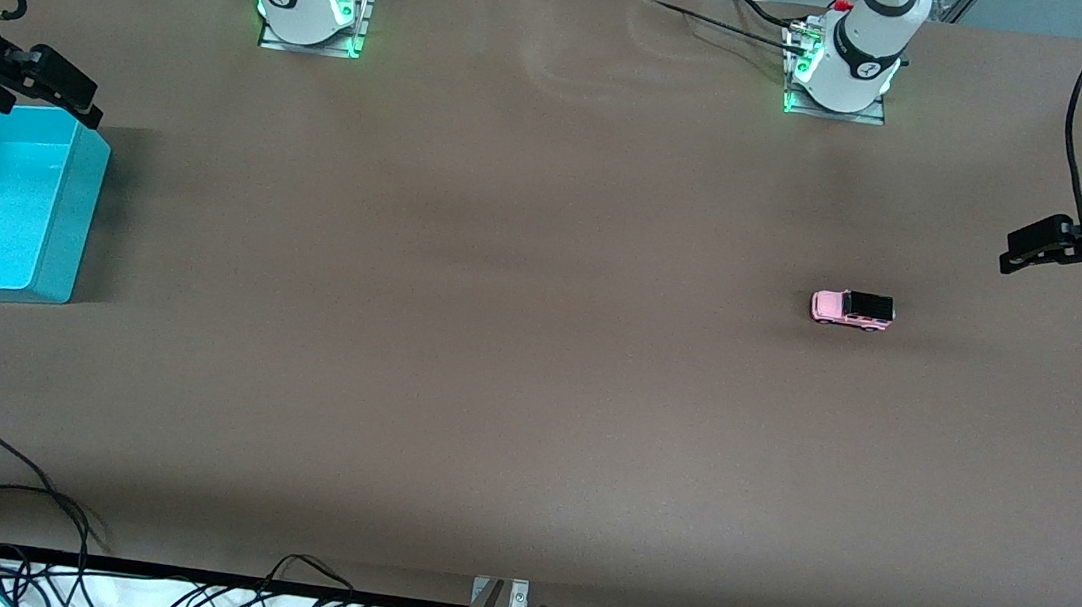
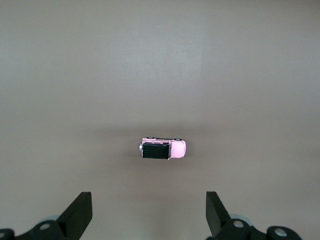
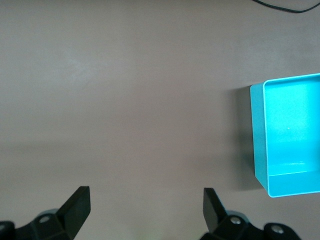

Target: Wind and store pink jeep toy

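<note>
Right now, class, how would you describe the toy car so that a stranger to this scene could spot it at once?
Start at the brown table and go toward the left arm's end, away from the turquoise bin at the right arm's end. There the pink jeep toy stands alone on its wheels. It is the only small pink thing, tiny and boxy with a black roof.

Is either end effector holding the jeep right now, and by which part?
Nothing is held. Both the left end effector and right end effector are open; the pink jeep toy sits untouched on the table.

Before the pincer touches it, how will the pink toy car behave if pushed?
The pink toy car stands on its wheels, so it would probably roll away along its length. It looks small, likely light. Its boxy body seems stiff.
</note>
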`<state>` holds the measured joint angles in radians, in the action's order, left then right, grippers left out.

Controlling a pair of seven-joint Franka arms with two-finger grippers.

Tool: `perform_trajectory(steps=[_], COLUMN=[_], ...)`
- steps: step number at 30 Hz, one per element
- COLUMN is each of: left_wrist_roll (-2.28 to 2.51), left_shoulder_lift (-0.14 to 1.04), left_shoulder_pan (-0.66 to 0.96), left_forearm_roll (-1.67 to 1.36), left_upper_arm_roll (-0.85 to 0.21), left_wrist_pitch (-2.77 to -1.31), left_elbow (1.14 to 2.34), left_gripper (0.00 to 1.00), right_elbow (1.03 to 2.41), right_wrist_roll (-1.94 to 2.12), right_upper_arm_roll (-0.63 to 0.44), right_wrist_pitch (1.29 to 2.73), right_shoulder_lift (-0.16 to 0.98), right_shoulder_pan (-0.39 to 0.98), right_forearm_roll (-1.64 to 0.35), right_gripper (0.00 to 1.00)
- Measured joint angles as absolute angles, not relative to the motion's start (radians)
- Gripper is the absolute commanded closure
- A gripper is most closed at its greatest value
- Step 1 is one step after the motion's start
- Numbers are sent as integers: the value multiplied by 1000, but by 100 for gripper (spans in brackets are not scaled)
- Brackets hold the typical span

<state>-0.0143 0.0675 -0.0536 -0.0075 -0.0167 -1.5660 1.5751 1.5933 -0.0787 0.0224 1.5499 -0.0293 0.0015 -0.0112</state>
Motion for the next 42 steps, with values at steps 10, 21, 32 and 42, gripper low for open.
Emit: perform_trajectory(steps=[10,21,32,42], left_wrist_roll=[-14,-14,-14,-14], left_shoulder_lift=[68,69,81,86], left_shoulder_pan=[-54,-75,-77,-77], left_forearm_roll=[-7,-6,-6,-6], left_upper_arm_roll=[-17,-16,-16,-16], left_wrist_pitch=[-1566,-1566,-1568,-1568], left_elbow=[1569,1532,1533,1533], left_gripper=[0,0,0,0], right_elbow=[1593,1593,1593,1590], right_wrist_roll=[-63,-62,-63,-63], right_upper_arm_roll=[23,23,14,9], right_wrist_pitch=[1527,1527,1542,1573], right_shoulder_lift=[-30,-30,-30,-27], right_shoulder_pan=[2,2,-5,-4], right_forearm_roll=[-11,-11,-11,-11], right_gripper=[0,0,0,0])
